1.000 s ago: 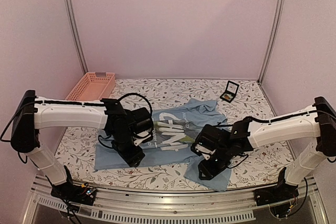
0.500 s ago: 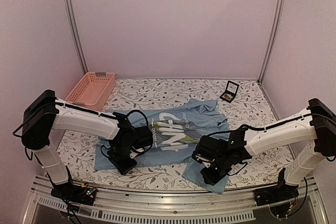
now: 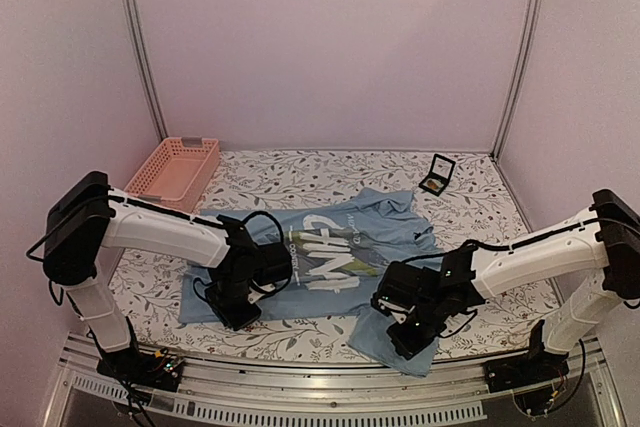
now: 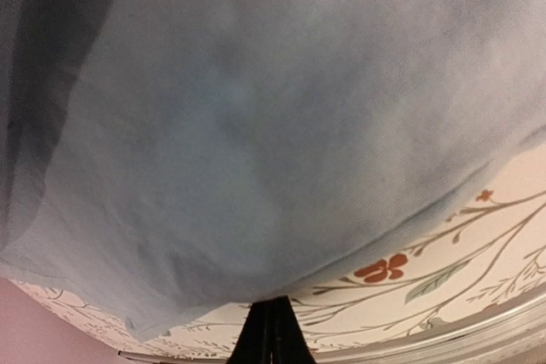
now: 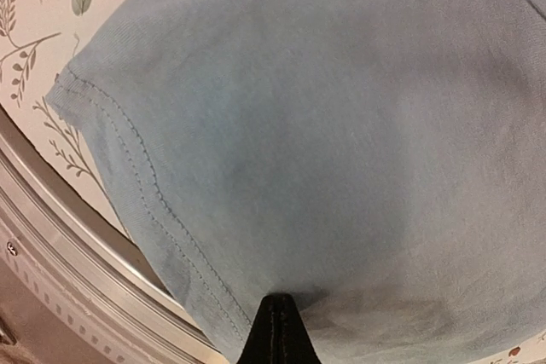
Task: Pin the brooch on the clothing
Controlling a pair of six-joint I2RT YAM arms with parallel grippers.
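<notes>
Left hand (image 3: 232, 317) pinches the near edge of the T-shirt (image 3: 330, 247) and right hand its near sleeve on the floral counter (image 3: 300, 172). The brooch (image 3: 433, 185) lies in the open black case (image 3: 443, 163), well apart.

This is a robot test booth in a lab. Plain pale walls (image 3: 330, 47) and metal posts (image 3: 137, 47) enclose the table (image 3: 300, 172) with its flowered cloth. Two white robot arms (image 3: 150, 232) are bolted to an aluminium rail (image 3: 300, 387) along the table's near edge.
</notes>
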